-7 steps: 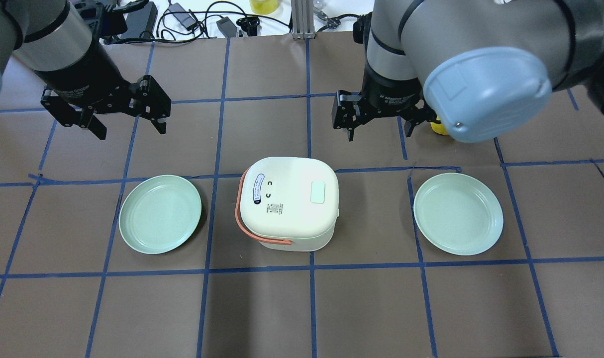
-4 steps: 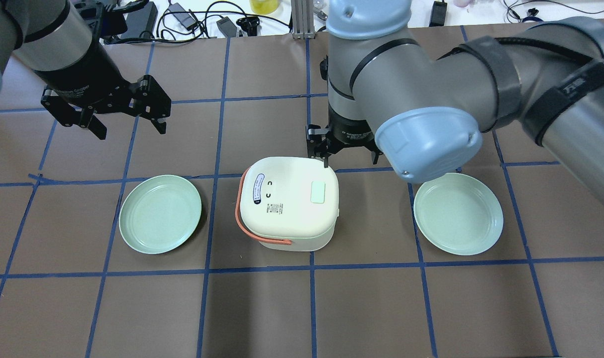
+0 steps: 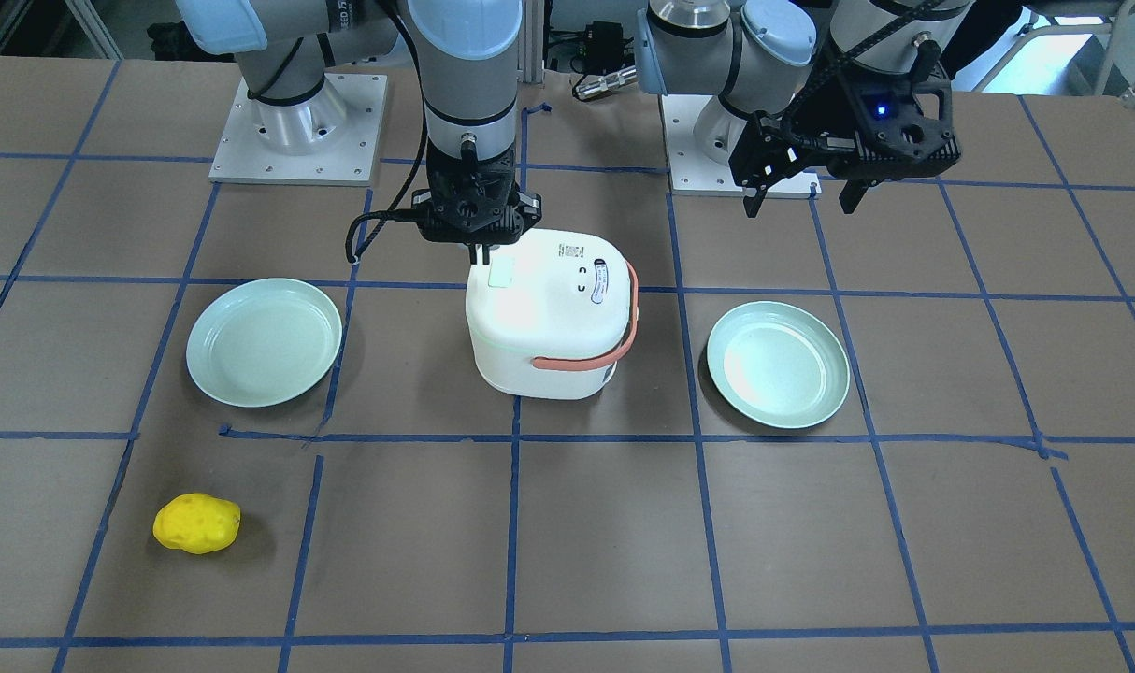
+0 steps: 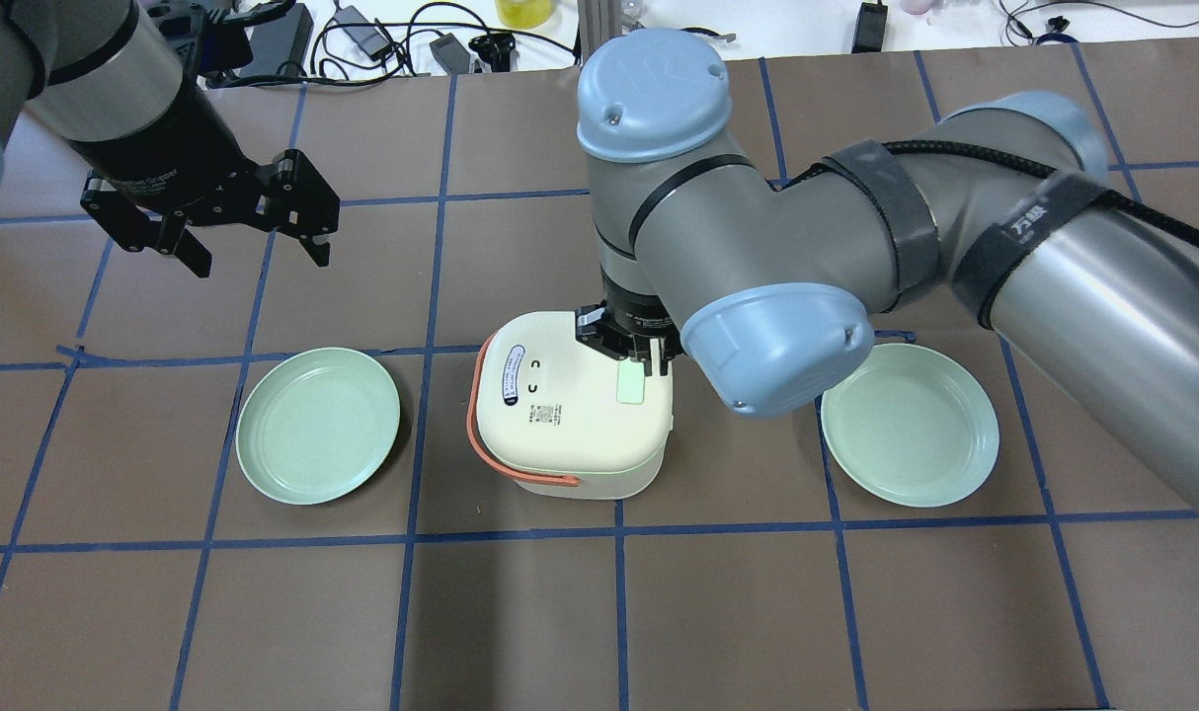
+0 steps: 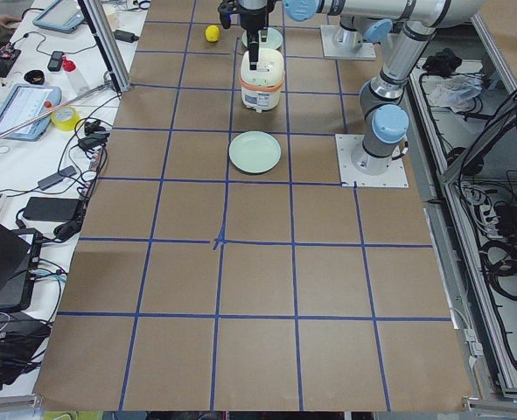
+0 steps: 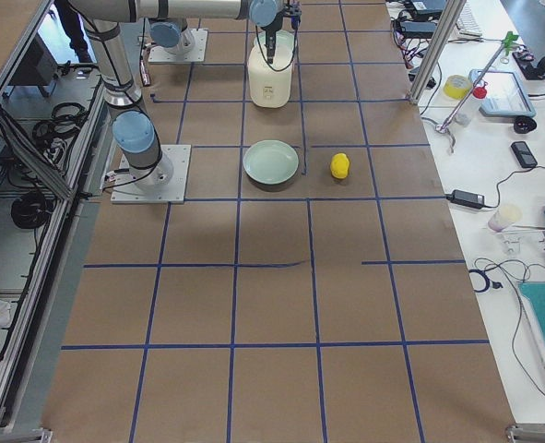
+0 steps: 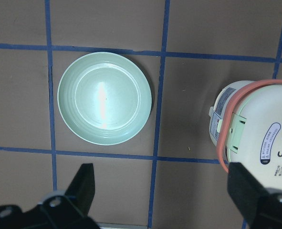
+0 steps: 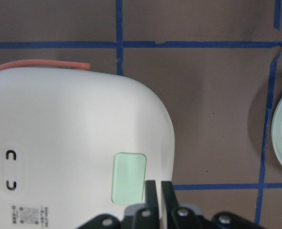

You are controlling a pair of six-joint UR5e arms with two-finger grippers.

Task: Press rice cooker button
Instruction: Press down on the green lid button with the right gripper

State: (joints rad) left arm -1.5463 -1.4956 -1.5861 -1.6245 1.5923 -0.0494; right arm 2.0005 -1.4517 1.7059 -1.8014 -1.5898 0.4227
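Observation:
The white rice cooker point(image 4: 560, 415) with a coral-orange handle stands mid-table, lid closed, inner pot hidden. Its pale green button point(image 4: 630, 383) sits on the lid. My right gripper point(image 4: 647, 363) is shut and empty, pointing down over the lid at the button's edge; contact cannot be told. In the right wrist view the shut gripper point(image 8: 158, 184) lies just right of the button point(image 8: 129, 177) on the cooker point(image 8: 59, 143). In the front view the right gripper point(image 3: 481, 252) is above the button point(image 3: 502, 273). My left gripper point(image 4: 254, 247) is open and empty, far back left.
Mint-green plates lie left point(image 4: 318, 425) and right point(image 4: 911, 425) of the cooker; the left plate shows in the left wrist view point(image 7: 104, 98). A yellow lumpy object point(image 3: 196, 523) lies on the operators' side. Cables and gear line the far table edge.
My right arm swung from the back toward the cooker and came down over its lid; its gripper went from open to shut. The left arm has not moved.

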